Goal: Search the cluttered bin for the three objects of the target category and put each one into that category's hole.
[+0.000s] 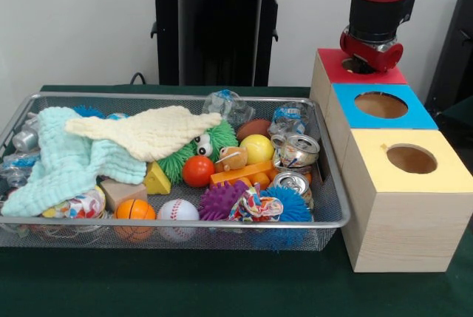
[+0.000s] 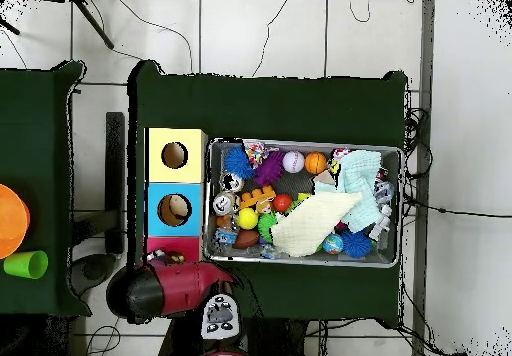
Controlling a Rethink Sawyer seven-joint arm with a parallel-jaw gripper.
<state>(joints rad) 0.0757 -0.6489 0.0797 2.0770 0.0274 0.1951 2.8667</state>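
The red and black arm's gripper (image 1: 367,60) hangs over the hole of the red-topped wooden box (image 1: 329,67), its jaws' state impossible to tell, beside the wire mesh bin (image 1: 334,199) crowded with toys, cans and cloths.

Front view: wire bin (image 1: 331,206) is sitting on the table (image 1: 185,287), left of a row of three boxes. Near box (image 1: 410,210) is touching the bin's right wall, middle box (image 1: 377,110) is standing behind it, far box (image 1: 355,73) behind that. Gripper (image 1: 369,57) is hanging right over the far box's hole. Inside the bin, two cloths (image 1: 89,147) are lying on top of the left half, one overlapping the other. Balls (image 1: 177,210) are lying along the near edge, cans (image 1: 295,151) are stacking against the right wall. Bottles (image 1: 229,104) are lying along the back wall.
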